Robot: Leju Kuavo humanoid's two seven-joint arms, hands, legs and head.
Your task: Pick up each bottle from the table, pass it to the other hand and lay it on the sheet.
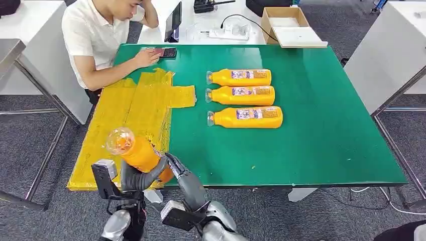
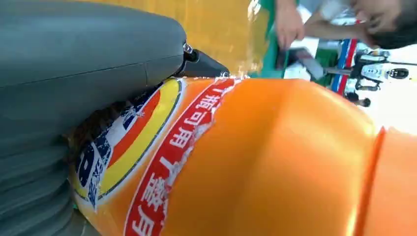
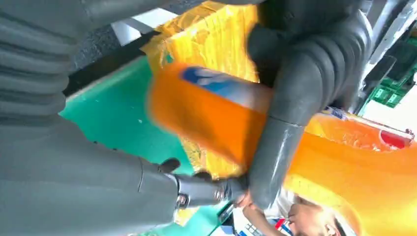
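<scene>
Left hand (image 1: 136,176) wrapped around the lower body of an orange bottle (image 1: 134,152), holding it up over the near edge of the worktop (image 1: 321,140), clear cap pointing toward the camera. Right hand (image 1: 177,166) is right there beside it, fingers against the bottle's side; whether it is gripping or letting go, I cannot tell, though the right wrist view shows dark fingers (image 3: 295,93) curled over the orange body. So this looks like the handover itself, mid-exchange.

Directly below and beyond: the yellow sheet (image 1: 130,110), spread over the left part of the green worktop, and nothing lies on it yet. No bottle delivered, as far as can be seen.

Out to the middle: three more orange bottles (image 1: 244,97) lying side by side, caps to the left, untouched. That's one in hand and three to go.

Label on the held bottle (image 2: 147,162), seen close from the left wrist: a red band with white Chinese characters, plus a blue, yellow and red emblem. I can't read a brand.

A person (image 1: 100,35) sits at the far left corner with a phone.
</scene>
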